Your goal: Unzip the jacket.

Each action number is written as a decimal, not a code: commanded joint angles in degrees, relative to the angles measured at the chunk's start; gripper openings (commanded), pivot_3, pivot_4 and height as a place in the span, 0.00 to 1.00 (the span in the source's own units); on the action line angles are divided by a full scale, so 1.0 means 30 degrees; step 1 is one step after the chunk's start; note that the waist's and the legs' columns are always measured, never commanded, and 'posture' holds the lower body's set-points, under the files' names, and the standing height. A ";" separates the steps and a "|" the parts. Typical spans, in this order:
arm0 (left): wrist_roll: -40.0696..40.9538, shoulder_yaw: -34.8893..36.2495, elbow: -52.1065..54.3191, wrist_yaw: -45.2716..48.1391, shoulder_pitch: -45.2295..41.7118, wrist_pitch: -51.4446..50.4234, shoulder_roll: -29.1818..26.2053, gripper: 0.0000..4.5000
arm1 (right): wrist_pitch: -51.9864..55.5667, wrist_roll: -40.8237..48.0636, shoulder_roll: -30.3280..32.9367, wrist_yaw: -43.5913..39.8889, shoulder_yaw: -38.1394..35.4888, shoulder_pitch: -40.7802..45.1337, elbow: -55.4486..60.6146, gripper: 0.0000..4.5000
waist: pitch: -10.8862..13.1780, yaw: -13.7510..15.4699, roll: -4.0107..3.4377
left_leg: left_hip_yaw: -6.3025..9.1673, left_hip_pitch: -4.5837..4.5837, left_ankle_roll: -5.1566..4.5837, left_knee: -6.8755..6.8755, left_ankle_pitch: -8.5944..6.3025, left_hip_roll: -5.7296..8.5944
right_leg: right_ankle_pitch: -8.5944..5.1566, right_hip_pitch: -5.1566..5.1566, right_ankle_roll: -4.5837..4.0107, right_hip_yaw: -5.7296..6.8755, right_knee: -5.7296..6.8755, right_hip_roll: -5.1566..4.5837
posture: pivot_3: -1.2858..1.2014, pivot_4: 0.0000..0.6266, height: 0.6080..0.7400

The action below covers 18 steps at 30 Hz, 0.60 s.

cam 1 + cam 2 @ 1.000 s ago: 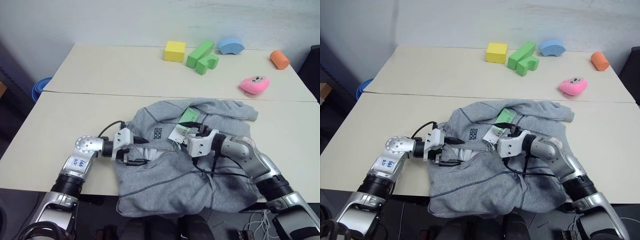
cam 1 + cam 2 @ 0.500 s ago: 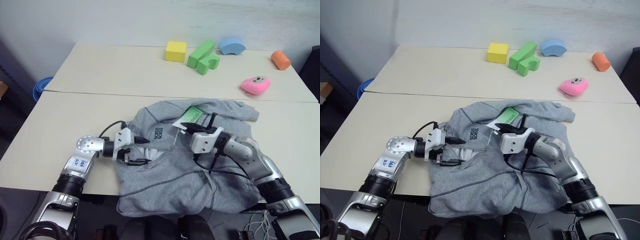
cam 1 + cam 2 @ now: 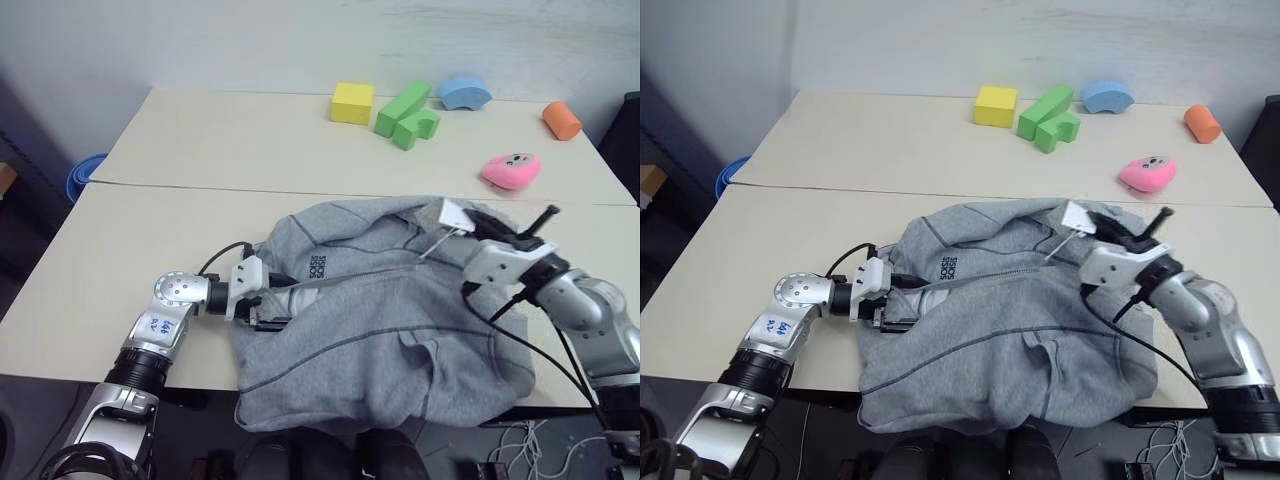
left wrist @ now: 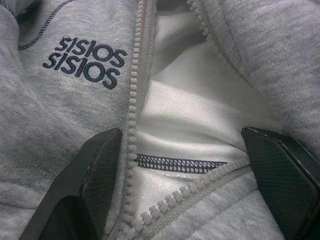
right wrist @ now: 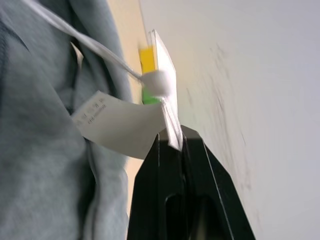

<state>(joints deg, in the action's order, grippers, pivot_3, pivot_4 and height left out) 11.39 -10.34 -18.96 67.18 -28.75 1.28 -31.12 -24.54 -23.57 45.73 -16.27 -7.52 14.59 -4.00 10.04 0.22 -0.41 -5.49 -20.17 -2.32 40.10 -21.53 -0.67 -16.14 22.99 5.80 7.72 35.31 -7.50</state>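
The grey jacket point(image 3: 370, 330) lies crumpled on the near table, its lower part hanging over the front edge. My left gripper point(image 4: 187, 165) rests open on its left front by the dark chest print point(image 4: 87, 60). Its fingers point(image 4: 95, 175) straddle the parted zipper teeth and white lining point(image 4: 185, 115). My right gripper point(image 3: 480, 224) is raised over the jacket's right side, shut on a white paper hang tag point(image 5: 115, 125). The tag's string runs down to the fabric.
On the far table stand a yellow block point(image 3: 351, 102), green blocks point(image 3: 405, 113), a blue piece point(image 3: 463, 91), an orange cylinder point(image 3: 560, 119) and a pink toy point(image 3: 509, 169). A seam point(image 3: 200, 187) divides the two tables. My right arm's black cable drapes over the jacket.
My right gripper closed on the hang tags and swung right and up, carrying them with it. The jacket's right front shifted but the white lining still shows. My left arm stayed still.
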 commanded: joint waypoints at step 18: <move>-0.2192 -0.1191 -0.2583 0.0096 0.0420 0.1129 -0.1418 0.90 | -0.3915 -0.0080 0.8051 0.5322 -0.2625 -0.0844 -1.5874 0.00 | -0.0029 -0.0175 -0.0158 | -0.0103 0.0272 0.0022 -0.0180 0.0012 -0.0028 | -0.0002 -0.0208 0.0012 -0.0100 -0.0260 -0.0045 | 0.52 0.24 1.00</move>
<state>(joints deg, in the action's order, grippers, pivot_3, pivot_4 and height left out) 10.71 -12.13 -21.49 67.73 -29.71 5.10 -32.87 -37.66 -24.72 65.27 -2.96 -13.29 10.64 -48.19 9.95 -0.31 -0.88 -5.80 -19.35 -2.25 39.56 -21.50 -0.75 -16.15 22.37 5.83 7.42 34.53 -7.63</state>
